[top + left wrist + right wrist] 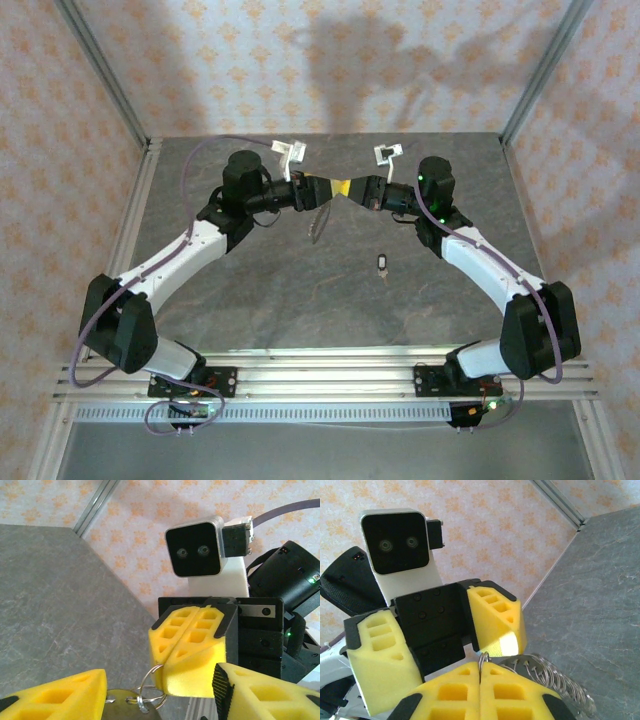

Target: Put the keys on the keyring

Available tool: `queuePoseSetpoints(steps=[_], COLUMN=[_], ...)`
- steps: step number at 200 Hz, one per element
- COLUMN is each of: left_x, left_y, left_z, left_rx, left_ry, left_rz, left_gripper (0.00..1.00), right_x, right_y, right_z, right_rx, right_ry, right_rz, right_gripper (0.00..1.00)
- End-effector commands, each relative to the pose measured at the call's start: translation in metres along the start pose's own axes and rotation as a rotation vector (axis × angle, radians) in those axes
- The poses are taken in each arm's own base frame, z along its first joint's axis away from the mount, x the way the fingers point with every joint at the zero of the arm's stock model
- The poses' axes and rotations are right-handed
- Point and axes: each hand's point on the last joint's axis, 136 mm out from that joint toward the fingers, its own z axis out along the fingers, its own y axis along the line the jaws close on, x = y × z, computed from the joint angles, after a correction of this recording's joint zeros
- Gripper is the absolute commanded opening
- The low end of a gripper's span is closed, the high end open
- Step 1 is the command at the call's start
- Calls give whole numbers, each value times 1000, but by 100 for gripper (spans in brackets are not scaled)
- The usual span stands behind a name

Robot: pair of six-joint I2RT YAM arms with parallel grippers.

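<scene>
Right pincer [481, 674] was shut tight, nipping the thin wire of the keyring [483, 658] between its yellow tips. The chain [552, 679] trailed off just beside them. Left pincer [328, 188] stood partly open, tip to tip with the right one, its fingers [497, 622] straddling those tips and gripping nothing. The key [384, 263] lay loose on the counter [300, 300], below the pincers on the right arm's side, well apart. Counter was grey, stone-look. Walls [330, 60] were pale with orange flower print, with metal frame posts [100, 70] at the corners.
</scene>
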Motion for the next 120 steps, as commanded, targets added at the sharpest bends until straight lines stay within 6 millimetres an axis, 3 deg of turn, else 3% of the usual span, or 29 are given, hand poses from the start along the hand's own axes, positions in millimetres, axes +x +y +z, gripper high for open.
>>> queuePoseSetpoints(steps=[1,30,120], left_x=[-12,-9,11], left_y=[-28,-33,-39], left_z=[0,-5,-11], left_rx=[90,98,130], left_ry=[-15,-7,61], left_rz=[56,69,97], left_gripper=[55,40,27], right_x=[-18,-18,-20], right_y=[24,16,9], right_z=[-3,-1,4], right_rx=[-45,-24,-17], right_ry=[-41,-41,-35], right_rz=[-95,-90,-64], right_gripper=[0,0,0])
